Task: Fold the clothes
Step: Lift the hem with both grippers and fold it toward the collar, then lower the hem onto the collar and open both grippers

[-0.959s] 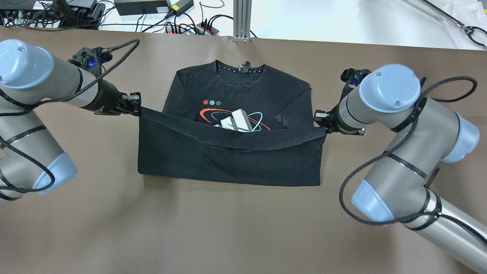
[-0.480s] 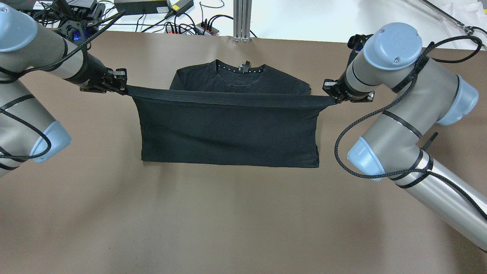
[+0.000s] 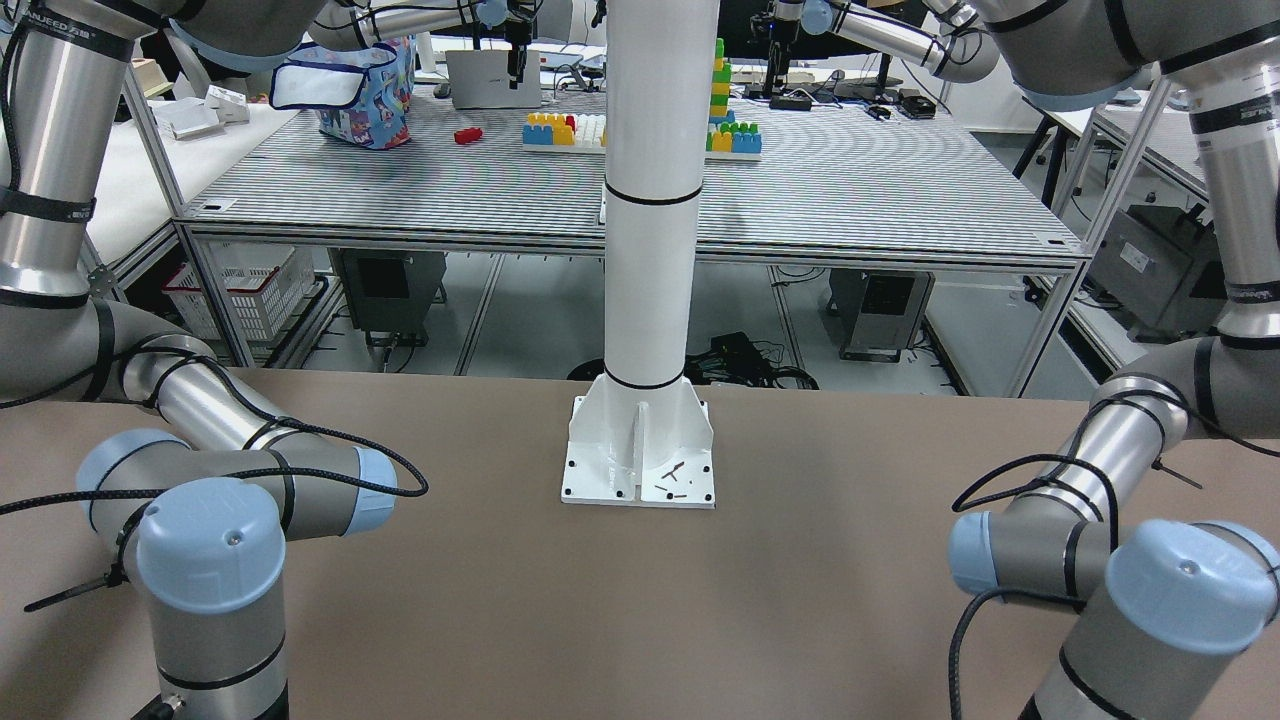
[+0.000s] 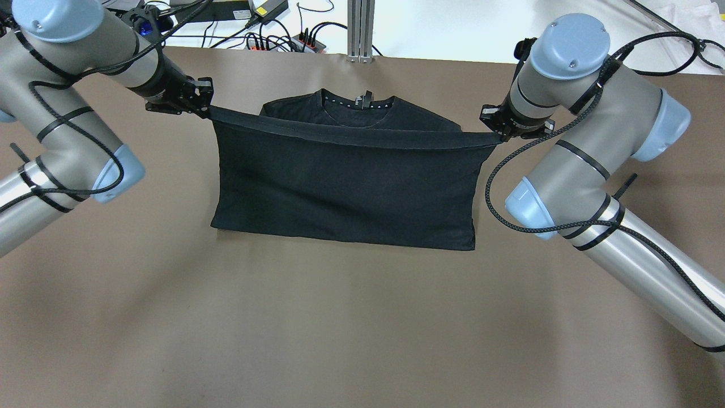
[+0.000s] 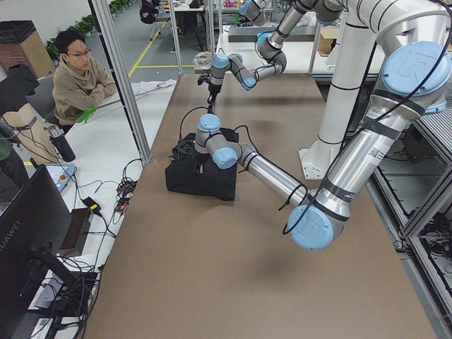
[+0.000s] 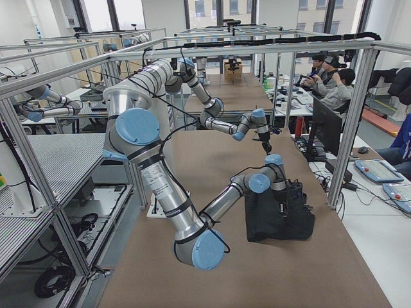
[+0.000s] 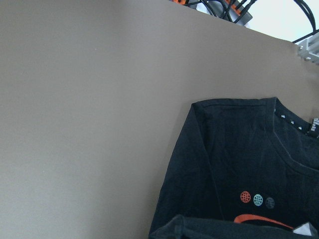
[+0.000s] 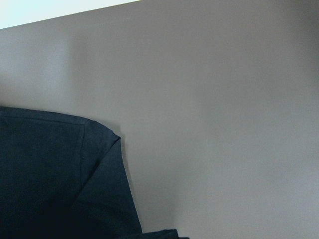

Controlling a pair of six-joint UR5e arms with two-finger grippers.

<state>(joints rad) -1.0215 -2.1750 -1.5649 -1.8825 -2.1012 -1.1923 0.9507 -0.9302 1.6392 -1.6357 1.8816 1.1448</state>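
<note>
Grip: my left jaws and right jaws are both clenching the shirt (image 4: 345,181) hem (image 4: 351,135).
Change: hem is travelling nearer the collar (image 4: 357,107), left end leading.
Meaning: I'm nearing lay-down on the bench (image 4: 340,317).

The brown bench (image 4: 340,328) has a power strip (image 4: 310,43), a black adapter (image 4: 269,8) and tangled cables just past its far edge, beside an aluminium post (image 4: 361,28). In the front-facing view a second, grey striped bench (image 3: 880,190) carries a colourful patterned bag (image 3: 365,95) with white trim, a small red block (image 3: 467,135) and bright building blocks (image 3: 560,130). A white basket (image 3: 245,295) sits beneath it. A seated man (image 5: 81,78) in a beige hoodie, arms crossed, shows in the left side view.
</note>
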